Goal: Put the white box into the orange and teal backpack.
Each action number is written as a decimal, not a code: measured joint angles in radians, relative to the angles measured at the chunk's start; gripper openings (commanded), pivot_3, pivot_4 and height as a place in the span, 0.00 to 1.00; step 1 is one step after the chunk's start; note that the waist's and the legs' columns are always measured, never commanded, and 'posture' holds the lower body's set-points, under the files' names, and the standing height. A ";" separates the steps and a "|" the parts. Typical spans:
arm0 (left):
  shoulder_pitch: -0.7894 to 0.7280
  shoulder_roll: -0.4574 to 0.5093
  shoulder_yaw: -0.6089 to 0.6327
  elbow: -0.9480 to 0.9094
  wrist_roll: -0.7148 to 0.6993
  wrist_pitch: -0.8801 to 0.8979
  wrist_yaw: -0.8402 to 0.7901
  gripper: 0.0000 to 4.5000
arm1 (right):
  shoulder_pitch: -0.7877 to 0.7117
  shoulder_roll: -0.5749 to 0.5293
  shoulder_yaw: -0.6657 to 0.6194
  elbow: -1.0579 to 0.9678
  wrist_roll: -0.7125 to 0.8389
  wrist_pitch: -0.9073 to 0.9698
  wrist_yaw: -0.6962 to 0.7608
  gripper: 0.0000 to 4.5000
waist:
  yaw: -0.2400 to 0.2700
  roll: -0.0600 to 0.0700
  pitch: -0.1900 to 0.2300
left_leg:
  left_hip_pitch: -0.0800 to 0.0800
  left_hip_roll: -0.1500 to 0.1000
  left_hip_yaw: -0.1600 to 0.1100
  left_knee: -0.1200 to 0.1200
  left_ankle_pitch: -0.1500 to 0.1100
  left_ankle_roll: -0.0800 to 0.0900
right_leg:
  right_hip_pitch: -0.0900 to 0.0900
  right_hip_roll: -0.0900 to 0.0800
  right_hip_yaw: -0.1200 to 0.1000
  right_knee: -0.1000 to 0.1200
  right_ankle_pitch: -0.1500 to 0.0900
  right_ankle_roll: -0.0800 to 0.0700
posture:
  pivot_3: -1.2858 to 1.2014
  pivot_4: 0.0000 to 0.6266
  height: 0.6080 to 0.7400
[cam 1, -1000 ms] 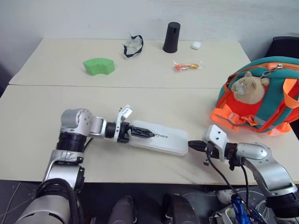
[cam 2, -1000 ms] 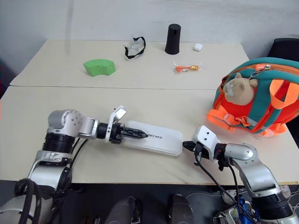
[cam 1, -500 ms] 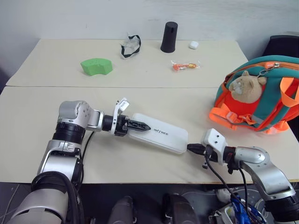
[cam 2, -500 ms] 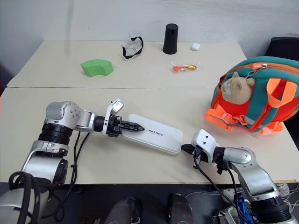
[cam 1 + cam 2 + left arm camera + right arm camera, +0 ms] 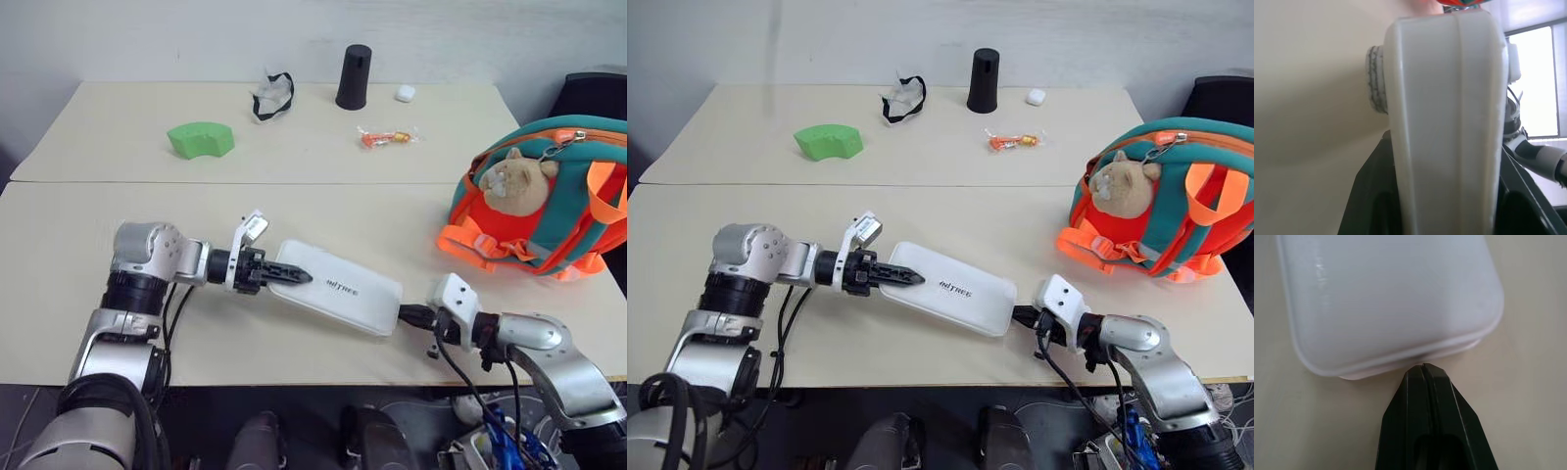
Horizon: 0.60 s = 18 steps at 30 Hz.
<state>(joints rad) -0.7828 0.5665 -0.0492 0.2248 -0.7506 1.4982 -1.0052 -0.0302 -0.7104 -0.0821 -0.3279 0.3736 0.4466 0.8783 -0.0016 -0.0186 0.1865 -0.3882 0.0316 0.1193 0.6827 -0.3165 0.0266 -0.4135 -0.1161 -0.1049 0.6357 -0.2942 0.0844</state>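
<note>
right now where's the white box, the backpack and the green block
white box (image 5: 338, 286): left eye view, middle of its top face.
orange and teal backpack (image 5: 588, 211): left eye view, teal side panel.
green block (image 5: 200, 138): left eye view, its top.

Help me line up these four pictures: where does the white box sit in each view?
Left eye view: white box low centre, between both tools.
Right eye view: low centre, likewise.
Left wrist view: seen edge-on, rising up the middle.
Right wrist view: its rounded end across the top.
Shared landmark: the orange and teal backpack, at the eye views' right edge.
</note>
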 measured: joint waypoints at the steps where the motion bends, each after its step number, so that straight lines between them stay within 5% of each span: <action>1: 0.028 0.023 0.012 -0.073 -0.007 -0.048 -0.021 0.31 | 0.007 -0.003 -0.060 -0.024 0.044 0.033 -0.005 0.00 | 0.000 0.000 0.000 | 0.000 0.000 0.000 0.000 0.000 0.000 | 0.000 0.000 0.000 -0.001 0.000 0.000 | 0.52 0.24 1.00; 4: 0.092 0.082 0.078 -0.229 -0.059 -0.152 -0.093 0.31 | 0.041 -0.050 -0.239 -0.060 0.161 0.124 -0.006 0.13 | 0.001 0.000 0.000 | 0.000 0.001 -0.001 0.000 -0.001 -0.001 | 0.001 0.000 0.000 -0.006 0.000 -0.001 | 0.52 0.24 1.00; 11: 0.193 0.187 0.241 -0.357 -0.108 -0.281 -0.113 0.31 | 0.077 -0.194 -0.575 0.069 0.360 0.297 0.070 0.62 | 0.004 0.001 0.000 | 0.001 0.000 -0.001 -0.001 -0.001 0.001 | 0.002 0.000 -0.001 -0.008 0.000 -0.001 | 0.52 0.24 1.00; 16: 0.219 0.240 0.307 -0.422 -0.136 -0.324 -0.109 0.31 | 0.039 -0.285 -0.674 0.257 0.396 0.338 0.123 0.99 | 0.002 0.001 0.000 | 0.001 0.000 -0.001 -0.001 -0.001 0.001 | 0.003 0.000 -0.001 -0.008 0.000 -0.001 | 0.52 0.24 1.00; 18: 0.217 0.240 0.328 -0.426 -0.155 -0.332 -0.097 0.31 | 0.035 -0.305 -0.671 0.341 0.383 0.331 0.147 0.99 | 0.003 0.001 0.000 | 0.001 0.000 -0.001 -0.001 -0.001 0.002 | 0.003 0.000 -0.001 -0.008 0.000 -0.001 | 0.52 0.24 1.00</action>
<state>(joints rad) -0.5660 0.8064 0.2785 -0.2015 -0.9057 1.1661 -1.1018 0.0053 -1.0151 -0.7536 0.0128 0.7569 0.7781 1.0258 0.0016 -0.0179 0.1868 -0.3870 0.0318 0.1183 0.6814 -0.3178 0.0281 -0.4106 -0.1161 -0.1059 0.6277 -0.2944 0.0838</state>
